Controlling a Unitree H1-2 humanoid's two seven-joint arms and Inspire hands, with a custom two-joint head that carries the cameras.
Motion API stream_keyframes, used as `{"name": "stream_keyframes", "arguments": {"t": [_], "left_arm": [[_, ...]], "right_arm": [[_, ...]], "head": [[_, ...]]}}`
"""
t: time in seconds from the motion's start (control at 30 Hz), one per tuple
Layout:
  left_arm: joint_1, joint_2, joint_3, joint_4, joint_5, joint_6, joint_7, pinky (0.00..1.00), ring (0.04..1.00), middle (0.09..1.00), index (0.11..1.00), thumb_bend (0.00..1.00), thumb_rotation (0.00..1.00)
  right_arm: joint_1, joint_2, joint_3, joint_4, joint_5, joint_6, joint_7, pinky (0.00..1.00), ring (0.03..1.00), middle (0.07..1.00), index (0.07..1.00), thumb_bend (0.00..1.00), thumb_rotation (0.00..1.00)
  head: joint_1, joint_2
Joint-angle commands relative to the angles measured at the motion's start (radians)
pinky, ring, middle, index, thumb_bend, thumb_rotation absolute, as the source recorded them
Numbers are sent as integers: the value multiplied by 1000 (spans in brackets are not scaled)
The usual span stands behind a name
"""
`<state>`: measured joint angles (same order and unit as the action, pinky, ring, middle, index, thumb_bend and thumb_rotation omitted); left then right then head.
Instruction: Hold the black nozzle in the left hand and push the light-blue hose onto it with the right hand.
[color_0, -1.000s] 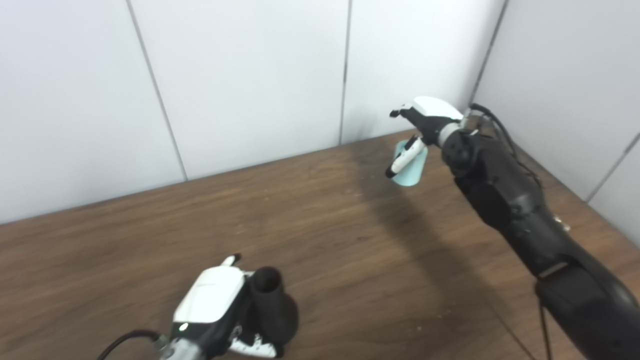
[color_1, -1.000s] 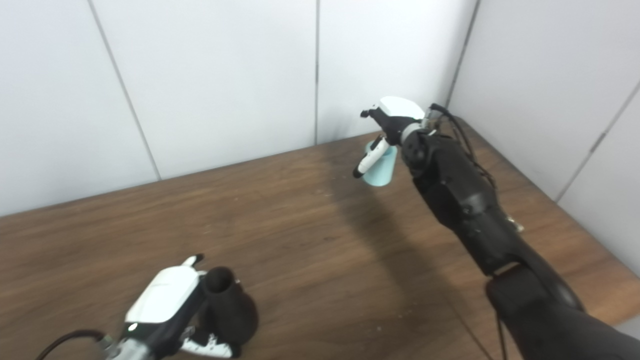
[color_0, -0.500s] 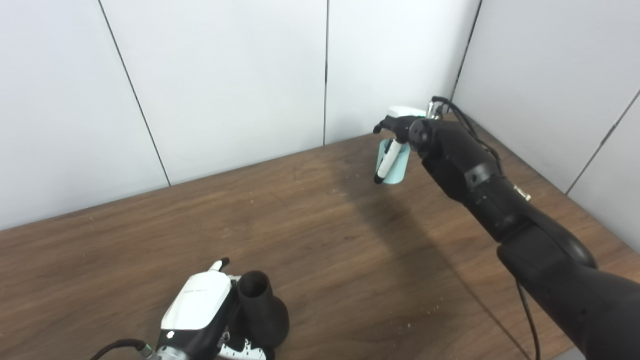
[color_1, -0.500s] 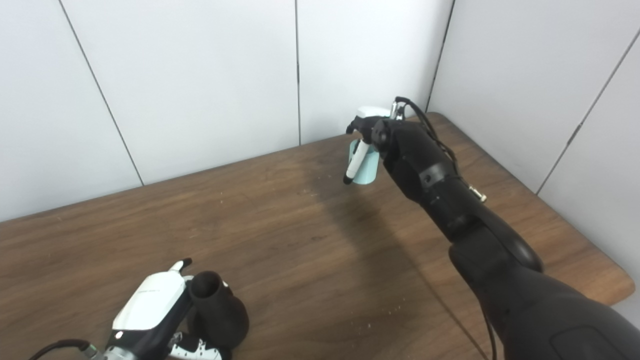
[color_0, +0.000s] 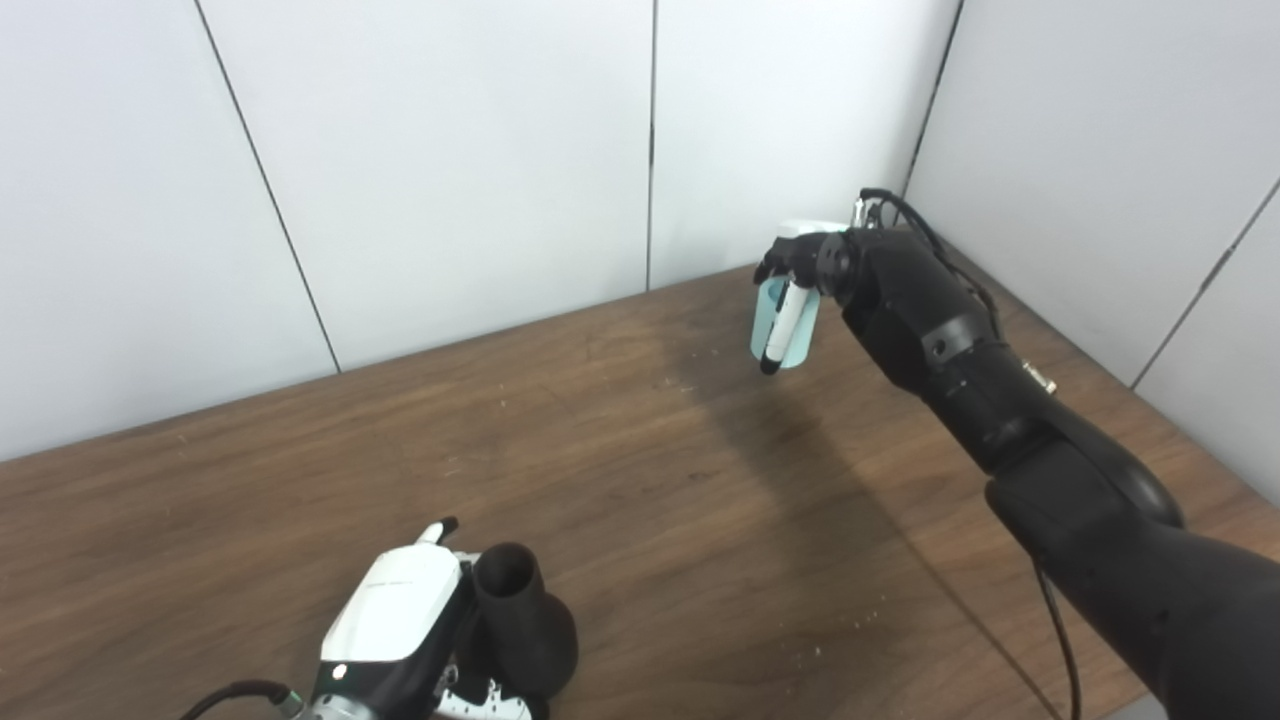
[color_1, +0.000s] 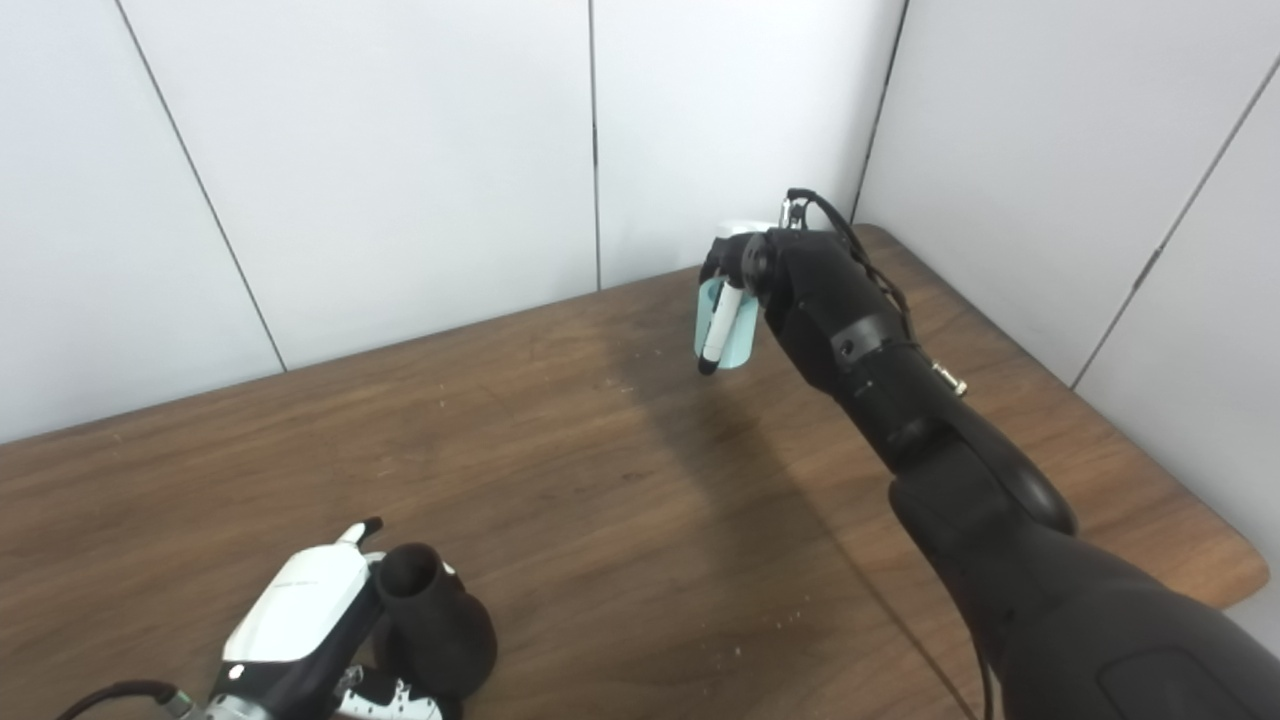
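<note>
The black nozzle stands upright near the table's front left, open end up. My left hand is shut on it from its left side. The light-blue hose, a short pale tube, is at the far right of the table near the wall corner. My right hand reaches over it with its fingers curled around it; one white finger lies down the front of the hose. I cannot tell whether the hose rests on the table or is lifted. The two pieces are far apart.
The brown wooden table is bounded by white wall panels at the back and right. My right arm stretches across the right side of the table. The table's front right corner shows in the right eye view.
The camera shifted early on. Since then my right hand has turned and its finger has come down closer against the hose. My left hand and the nozzle have not moved.
</note>
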<state>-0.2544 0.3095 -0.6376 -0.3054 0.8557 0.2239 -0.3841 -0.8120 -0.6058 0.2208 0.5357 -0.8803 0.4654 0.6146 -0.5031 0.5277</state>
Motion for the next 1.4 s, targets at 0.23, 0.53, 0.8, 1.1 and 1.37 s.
{"name": "stream_keyframes", "arguments": {"t": [0.23, 0.53, 0.8, 1.1, 1.37], "left_arm": [[100, 42, -64, 86, 10, 27, -153, 1000, 669, 506, 467, 522, 0], [89, 39, -63, 74, 2, 44, -171, 1000, 685, 508, 465, 521, 0], [90, 39, -64, 76, 4, 44, -169, 1000, 688, 514, 459, 521, 0], [92, 40, -67, 67, 9, 56, -176, 1000, 686, 513, 460, 521, 0], [88, 41, -71, 63, 12, 58, -180, 1000, 686, 512, 460, 521, 0]], "right_arm": [[-44, -38, -6, -16, 18, 3, -77, 712, 774, 830, 835, 934, 61], [-40, -46, 28, -21, 23, -3, -89, 656, 718, 796, 854, 899, 40], [-47, -52, 52, 0, 35, -11, -108, 641, 709, 782, 783, 889, 39], [-44, -57, 68, -8, 37, -8, -126, 575, 608, 638, 702, 869, 21], [-37, -62, 75, -20, 24, -23, -197, 436, 430, 486, 526, 527, 0]], "head": [[19, 12], [20, 16], [28, 19], [26, 24], [27, 31]]}}
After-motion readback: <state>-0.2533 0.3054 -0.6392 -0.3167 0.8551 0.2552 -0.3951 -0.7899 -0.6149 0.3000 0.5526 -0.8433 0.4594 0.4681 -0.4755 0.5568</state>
